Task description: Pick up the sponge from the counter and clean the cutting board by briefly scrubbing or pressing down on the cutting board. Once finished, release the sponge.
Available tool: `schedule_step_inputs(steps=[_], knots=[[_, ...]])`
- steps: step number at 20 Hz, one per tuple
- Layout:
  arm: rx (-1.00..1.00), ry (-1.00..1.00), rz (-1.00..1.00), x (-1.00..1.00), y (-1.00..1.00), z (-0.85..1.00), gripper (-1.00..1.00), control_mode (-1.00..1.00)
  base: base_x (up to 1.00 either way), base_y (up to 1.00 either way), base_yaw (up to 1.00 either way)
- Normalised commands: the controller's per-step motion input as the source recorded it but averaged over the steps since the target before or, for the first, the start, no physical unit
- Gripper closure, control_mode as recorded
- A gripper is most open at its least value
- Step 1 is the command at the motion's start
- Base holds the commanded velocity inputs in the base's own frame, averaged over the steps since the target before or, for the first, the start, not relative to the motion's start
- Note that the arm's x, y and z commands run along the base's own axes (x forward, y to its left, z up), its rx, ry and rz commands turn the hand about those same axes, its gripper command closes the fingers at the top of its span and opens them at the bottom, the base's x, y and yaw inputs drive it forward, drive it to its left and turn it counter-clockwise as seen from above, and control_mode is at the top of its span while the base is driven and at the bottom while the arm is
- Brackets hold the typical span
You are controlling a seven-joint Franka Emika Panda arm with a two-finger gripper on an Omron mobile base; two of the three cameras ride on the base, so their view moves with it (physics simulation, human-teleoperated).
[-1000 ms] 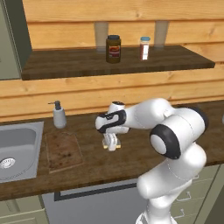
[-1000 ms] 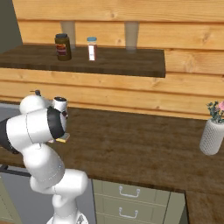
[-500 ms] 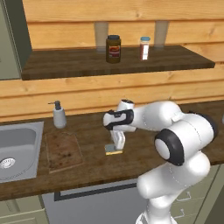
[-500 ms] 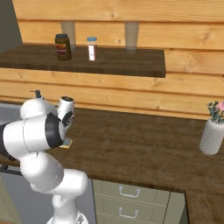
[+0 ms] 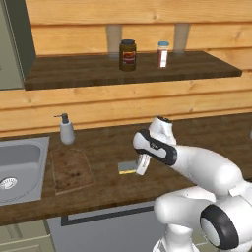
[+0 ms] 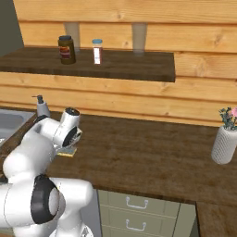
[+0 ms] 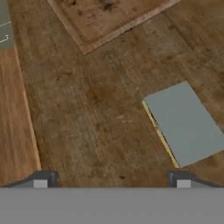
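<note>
Sponge [image 7: 186, 124] is lying flat on the counter [image 5: 197, 135], grey-blue side up, near the cutting board [image 5: 70, 169] but apart from it. Gripper [image 7: 111, 179] is hovering low beside it, jaws spread, holding nothing. Sponge is probably light and squashy; pinching across its short yellow sides looks best.

Hand view, looking down on the dark wood-plank surface [image 7: 87, 109]. The sponge [image 7: 186, 124] lies flat at right, grey-blue top facing up, a thin yellow edge visible along its left side. The cutting board [image 7: 109, 17], reddish-brown with dark stains and a lighter rim, occupies the upper part, apart from the sponge. The claw [image 7: 111, 180] has its two tips spread wide over bare wood, left of the sponge.
</note>
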Motion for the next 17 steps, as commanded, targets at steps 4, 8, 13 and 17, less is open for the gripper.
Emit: schedule_step_inputs(steps=[4,8,13,17], knots=[[0.29,0.00,-0.39,-0.74,-0.41,0.63,-1.00,-1.00,0.00,0.00,0.00],[0.27,0.00,-0.33,-0.67,-0.52,0.68,-1.00,-1.00,0.00,0.00,0.00],[0.06,0.00,-0.27,-0.99,-0.42,0.41,-1.00,-1.00,0.00,0.00,0.00],[0.00,0.00,-0.34,-0.82,-0.32,0.32,-1.00,-1.00,0.00,0.00,0.00]])
